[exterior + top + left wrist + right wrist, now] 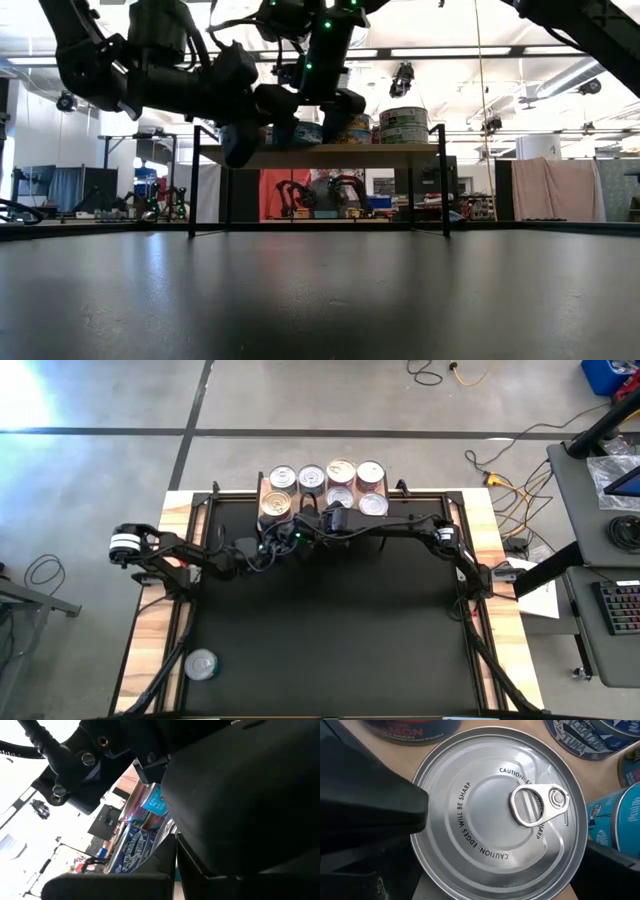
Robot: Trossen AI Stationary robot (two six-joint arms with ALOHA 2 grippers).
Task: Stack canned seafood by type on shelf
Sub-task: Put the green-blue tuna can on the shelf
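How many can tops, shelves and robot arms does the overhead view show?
can tops: 8 (7 on the shelf, 1 on the black mat)
shelf: 1
robot arms: 2
Total: 11

Counted from high view:

- Tins showing on shelf [262, 488]: seven. Back row four, front row three visible; more may sit hidden under arms.
- Of those seven: gold-lidded tins two, silver-lidded five, e.g. silver-lidded tin [371, 472].
- Loose tin [201, 665] on black mat [330, 630]: one, silver lid.
- Tins in sight overall: eight.
- Shelf: one.
- Mat: one.
- Arms: two, one gripper each.
- Right wrist view: one silver lid with pull ring [538, 805] close up, parts of several labelled tins around it; exact number there cannot be told.
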